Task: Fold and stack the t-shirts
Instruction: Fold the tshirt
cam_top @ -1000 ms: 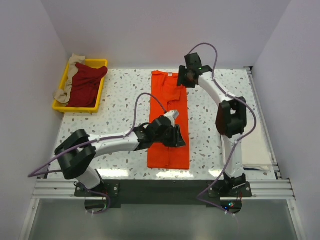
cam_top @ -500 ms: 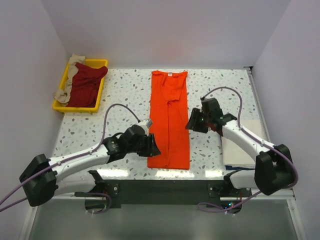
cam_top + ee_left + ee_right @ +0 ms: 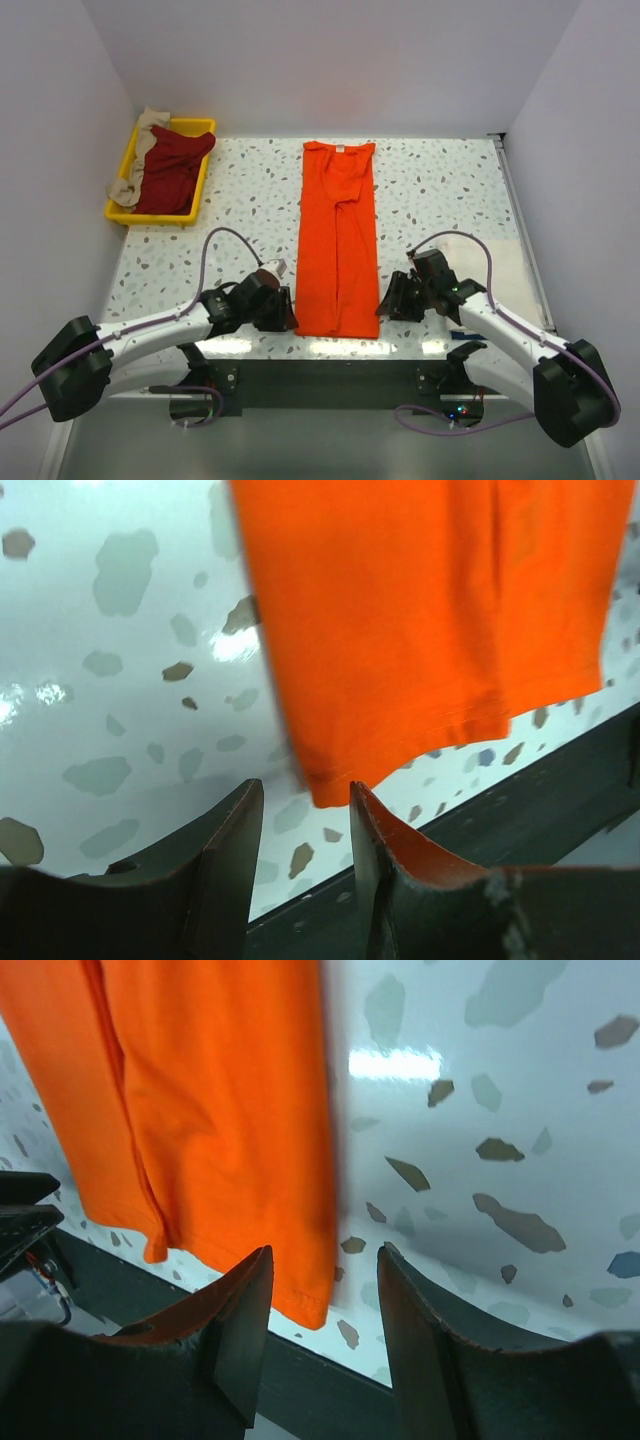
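Top external view: a white desk flecked with grey and brown chips fills a narrow booth, closed in by plain pale walls at the back and on both sides. An orange t-shirt, folded into a long strip, lies flat down the middle of the desk, its collar and small white tag at the far end and its hem close to the dark near edge. In the far left corner a yellow tray holds a dark red shirt, with a beige shirt draped over its rim. A cream-white cloth lies flat along the desk's right side.

The left arm and right arm reach low across the near edge, one at each side of the hem. In the left wrist view, the left jaws stand apart and grip nothing, the hem's left corner just ahead of the gap. In the right wrist view, the right jaws are likewise parted and empty, the hem's right corner just beyond them over the glossy speckled surface.
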You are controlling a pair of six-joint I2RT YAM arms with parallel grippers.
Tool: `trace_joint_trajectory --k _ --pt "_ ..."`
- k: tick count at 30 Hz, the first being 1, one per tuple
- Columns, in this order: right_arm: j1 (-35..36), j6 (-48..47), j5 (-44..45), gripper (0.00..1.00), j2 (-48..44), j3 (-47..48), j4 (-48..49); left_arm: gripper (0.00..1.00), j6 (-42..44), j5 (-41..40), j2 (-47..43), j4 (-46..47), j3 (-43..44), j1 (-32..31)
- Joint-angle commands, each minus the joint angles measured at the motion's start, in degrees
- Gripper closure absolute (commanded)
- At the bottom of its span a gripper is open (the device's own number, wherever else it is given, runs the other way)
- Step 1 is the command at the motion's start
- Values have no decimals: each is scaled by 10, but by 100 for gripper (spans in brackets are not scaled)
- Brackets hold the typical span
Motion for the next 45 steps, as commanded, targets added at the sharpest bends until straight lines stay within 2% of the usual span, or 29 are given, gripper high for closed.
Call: trace_joint_trajectory --k 1,13,23,30,31,38,45 --pt "4 25 -38 51 -17 -26 10 55 -7 33 12 53 -24 1" --pt "11 45 -73 52 -2 -70 30 53 -37 35 22 76 -60 -5" --pt "41 64 -73 56 10 -99 40 57 -59 37 43 103 -75 -21" --pt "46 71 -78 61 21 -120 60 73 -74 38 42 116 -89 -29" --pt "48 71 -77 64 21 -121 60 80 -75 38 41 116 -90 -30" --pt "46 62 -73 87 25 -123 55 99 -77 37 24 108 -93 -35" --pt "47 54 -86 96 -6 -130 36 100 -91 39 -9 101 -107 -45"
